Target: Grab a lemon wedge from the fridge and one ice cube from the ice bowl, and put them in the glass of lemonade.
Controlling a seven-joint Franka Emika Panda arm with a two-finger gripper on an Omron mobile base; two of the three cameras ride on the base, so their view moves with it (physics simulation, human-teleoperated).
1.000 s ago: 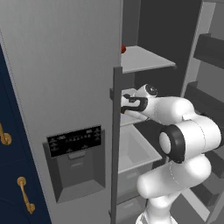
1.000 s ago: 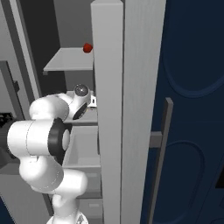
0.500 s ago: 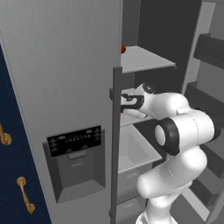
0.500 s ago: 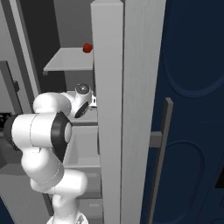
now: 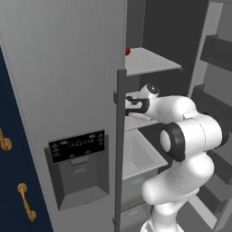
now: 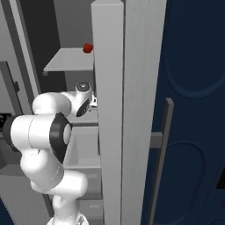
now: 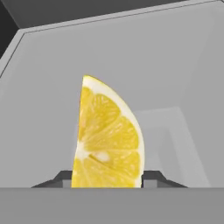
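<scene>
Left base view, left to right: navy cabinet [image 5: 9, 181] with gold handles, then the closed fridge [image 5: 68, 68] door with its black dispenser panel [image 5: 78, 146], a long dark handle [image 5: 120, 149], and the arm reaching into the open compartment under a grey shelf [image 5: 152, 61] that carries a small red fruit [image 5: 128, 50]. The gripper [image 5: 129, 105] sits just past the door edge at mid-shelf height, with a white drawer [image 5: 140, 156] below it. In the hand view the lemon wedge [image 7: 109, 138] stands upright on its end, cut face to the camera, directly between the two dark finger tips [image 7: 61, 178]; both tips sit tight against its lower edges, but whether they are truly clamped on it I cannot tell. Step in hand, as I judge it: securing the wedge. Do it well by squeezing squarely across the thick lower part, not the thin top, confirming a firm hold, then lifting slightly before drawing straight back, clear of the door edge and the shelf. Right base view: arm, then door edge [image 6: 107, 110], then navy panel [image 6: 193, 110]. Dispenser panel markings too small to read; no brands or labels legible.
</scene>
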